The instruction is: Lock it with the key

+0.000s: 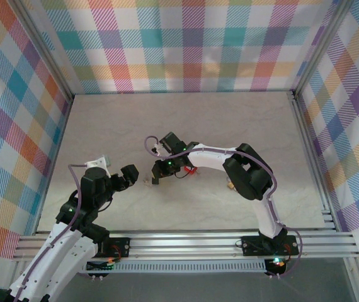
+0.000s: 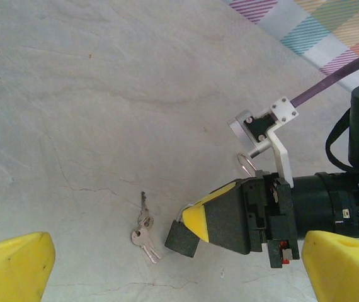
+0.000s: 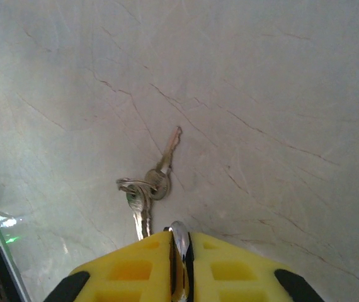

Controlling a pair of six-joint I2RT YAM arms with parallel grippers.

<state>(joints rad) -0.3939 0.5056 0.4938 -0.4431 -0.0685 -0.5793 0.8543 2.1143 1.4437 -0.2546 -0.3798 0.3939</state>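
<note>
**Right fingers (image 2: 195,220) pinch the padlock (image 2: 182,240); keys (image 2: 143,234) lie on the bench (image 2: 104,94)**

The right fingers have yellow tips; they are pressed nearly together on the thin, shiny metal loop (image 3: 178,242) of the padlock; the padlock is small, black, boxy and tilted; the left fingers (image 1: 129,178) are spread very wide and hold nothing; the silver keys lie flat on the bench, joined on a ring, just beside the padlock; the bench is pale like stone, with thin cracks; bright checked cloth walls (image 1: 192,44) stand on 3 sides.

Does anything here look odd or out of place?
The black padlock sits tilted, its shackle pinched in the right gripper, while the keys lie loose on the table beside it, not in the lock.
</note>
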